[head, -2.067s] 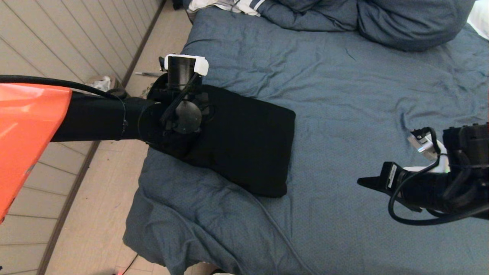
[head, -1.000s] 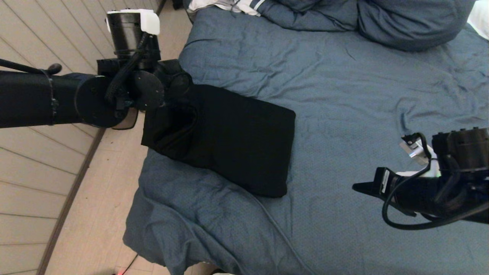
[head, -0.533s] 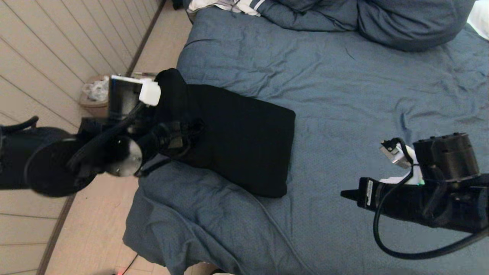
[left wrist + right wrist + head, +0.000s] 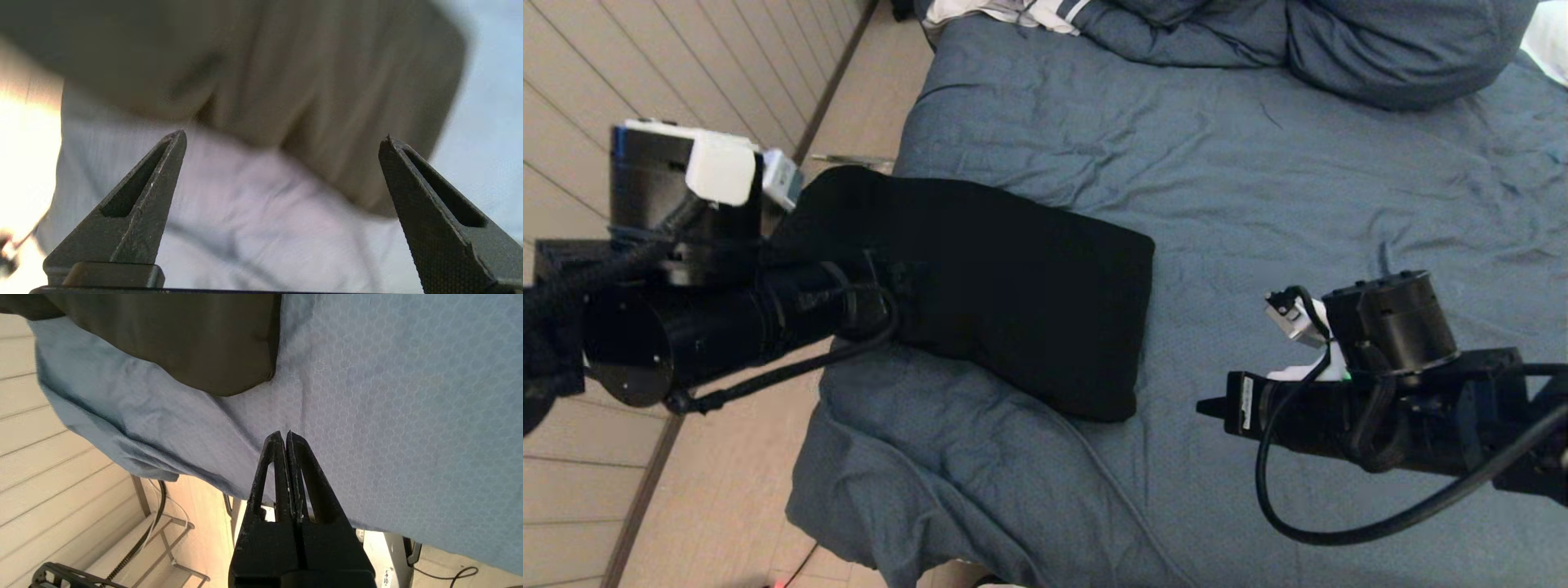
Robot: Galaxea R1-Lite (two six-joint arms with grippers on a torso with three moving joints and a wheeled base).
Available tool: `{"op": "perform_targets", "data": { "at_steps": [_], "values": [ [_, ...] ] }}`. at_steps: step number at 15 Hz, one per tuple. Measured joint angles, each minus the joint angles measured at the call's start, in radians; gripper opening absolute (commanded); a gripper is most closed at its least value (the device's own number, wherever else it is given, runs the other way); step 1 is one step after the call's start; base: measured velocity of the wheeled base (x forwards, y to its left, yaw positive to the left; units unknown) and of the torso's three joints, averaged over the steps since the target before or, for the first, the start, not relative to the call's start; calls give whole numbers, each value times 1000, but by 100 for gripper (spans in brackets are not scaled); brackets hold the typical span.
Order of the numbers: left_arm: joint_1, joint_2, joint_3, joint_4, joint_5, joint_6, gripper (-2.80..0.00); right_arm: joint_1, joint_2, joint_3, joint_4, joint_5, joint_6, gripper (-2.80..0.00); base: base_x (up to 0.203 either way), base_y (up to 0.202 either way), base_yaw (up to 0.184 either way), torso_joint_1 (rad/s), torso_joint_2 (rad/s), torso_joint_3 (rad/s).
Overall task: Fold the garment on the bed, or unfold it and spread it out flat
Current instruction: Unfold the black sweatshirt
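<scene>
Nearest the robot, the right gripper (image 4: pixel 1205 406) is held low over the bare blue duvet of the bed (image 4: pixel 1339 204), its jaws pressed together on nothing, as is shown plainly in the right wrist view (image 4: pixel 284 437); it is pointed toward the garment (image 4: pixel 1013 294), whose nearest rounded corner (image 4: pixel 241 386) is seen just ahead of the closed tips and apart from them. The left gripper (image 4: pixel 282 139) is seen in its own wrist view with the jaws spread wide and empty, the dark cloth lying in front of them and untouched; in the head view its tips are hidden against the black fabric, at the end of the garment next to the bed's edge. The garment is found lying as a compact folded bundle near the left side of the bed, its long axis running across the bed from that edge toward the middle, tilted slightly nearer at the inner end. The left arm is judged the nearer to the bundle. Farthest off, the pillows (image 4: pixel 1339 41) and a white striped cloth (image 4: pixel 1013 12) are left untouched.
</scene>
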Motion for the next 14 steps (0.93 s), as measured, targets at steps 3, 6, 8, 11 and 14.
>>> {"op": "perform_targets", "data": {
  "at_steps": [3, 6, 8, 11, 14],
  "values": [
    [-61, 26, -115, 81, -4, 16, 0, 0, 9, 11, -2, 1, 0, -280, 0, 0, 0, 0, 0, 0],
    [-83, 53, -23, 58, -8, -20, 0, -1, 23, -2, -2, -1, -5, -280, 0, 0, 0, 0, 0, 0],
    [-87, 56, 77, 16, -7, -59, 0, 2, 31, -21, -8, -2, -1, 0, 0, 0, 0, 0, 0, 0],
    [-87, 55, 199, -109, -2, -71, 0, 2, 58, -70, -9, 2, 0, 0, 0, 0, 0, 0, 0, 0],
    [-83, 50, 286, -215, -1, -70, 0, 5, 132, -122, -10, -19, -5, 0, 0, 0, 0, 0, 0, 0]
  ]
}}
